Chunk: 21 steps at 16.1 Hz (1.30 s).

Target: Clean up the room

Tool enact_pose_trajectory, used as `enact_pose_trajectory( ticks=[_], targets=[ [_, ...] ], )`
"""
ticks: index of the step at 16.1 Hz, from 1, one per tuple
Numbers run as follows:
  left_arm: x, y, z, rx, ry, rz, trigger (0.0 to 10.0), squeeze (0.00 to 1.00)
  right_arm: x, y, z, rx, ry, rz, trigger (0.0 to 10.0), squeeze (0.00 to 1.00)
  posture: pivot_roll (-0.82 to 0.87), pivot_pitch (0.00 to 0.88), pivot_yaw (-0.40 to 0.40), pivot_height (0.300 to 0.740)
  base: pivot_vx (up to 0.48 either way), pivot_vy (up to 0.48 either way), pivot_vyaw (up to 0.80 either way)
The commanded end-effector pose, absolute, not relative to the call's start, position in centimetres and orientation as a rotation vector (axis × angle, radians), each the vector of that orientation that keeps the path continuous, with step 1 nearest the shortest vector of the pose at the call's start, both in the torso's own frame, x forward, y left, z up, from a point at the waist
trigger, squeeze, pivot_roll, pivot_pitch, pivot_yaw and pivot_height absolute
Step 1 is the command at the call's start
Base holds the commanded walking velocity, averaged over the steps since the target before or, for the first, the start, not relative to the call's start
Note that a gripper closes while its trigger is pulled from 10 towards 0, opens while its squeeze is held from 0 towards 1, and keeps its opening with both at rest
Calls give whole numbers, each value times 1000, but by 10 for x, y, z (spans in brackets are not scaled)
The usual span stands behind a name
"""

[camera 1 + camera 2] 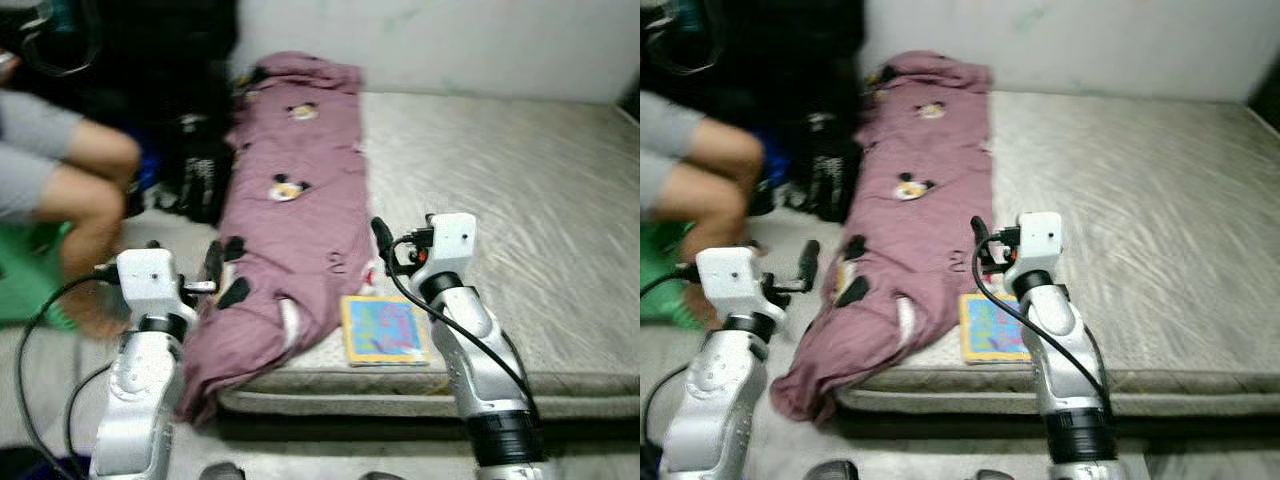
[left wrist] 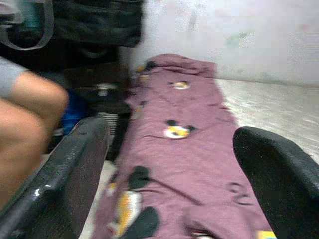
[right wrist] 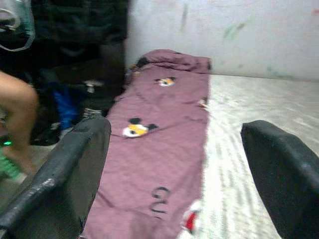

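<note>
One mauve blanket [image 1: 300,190] printed with cartoon mouse heads is laid in a long strip along the left side of a bare grey mattress [image 1: 510,200], running from the upper centre of the frame down to the lower left, where its end is draped over the mattress edge toward the floor. One colourful picture book [image 1: 385,328] is seen lying flat near the front edge of the mattress, just beside the blanket's lower end, in the lower centre of the frame.

Both arms are raised in front of the robot. The left gripper [image 2: 174,164] is held over the blanket's hanging end, its fingers spread wide with nothing between them. The right gripper [image 3: 174,169] is held above the blanket's right border near the book, likewise spread wide and empty.

An approach step is judged to be in hand: nothing has been grasped. The next move would call for a descent onto either the blanket's edge or the book.

At the upper left one seated person's bare knees [image 1: 95,175] are seen, with dark bags [image 1: 200,170] beside the mattress.
</note>
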<state>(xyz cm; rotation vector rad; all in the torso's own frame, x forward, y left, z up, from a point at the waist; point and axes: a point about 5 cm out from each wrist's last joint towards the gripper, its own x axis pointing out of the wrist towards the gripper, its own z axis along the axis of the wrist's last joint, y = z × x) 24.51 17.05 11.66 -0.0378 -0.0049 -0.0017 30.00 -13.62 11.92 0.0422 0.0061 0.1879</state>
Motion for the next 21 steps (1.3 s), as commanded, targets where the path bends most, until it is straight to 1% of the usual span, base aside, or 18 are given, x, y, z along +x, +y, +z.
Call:
enact_pose_trajectory(
  ticks=[1,9,21],
  targets=[
    [246,172,117,-30,-8,-5,10000,0,302,-136,120,45,9,188,10000,0,-44,0,-53,740,0,-326,0],
    [247,170,116,-35,-9,-7,10000,0,303,-136,118,39,11,195,10000,0,-45,0,-58,740,0,-289,0],
    [247,164,119,-95,-54,-54,10000,0,305,-138,118,26,10,201,10000,0,-52,0,-68,740,0,0,0]
  ],
)
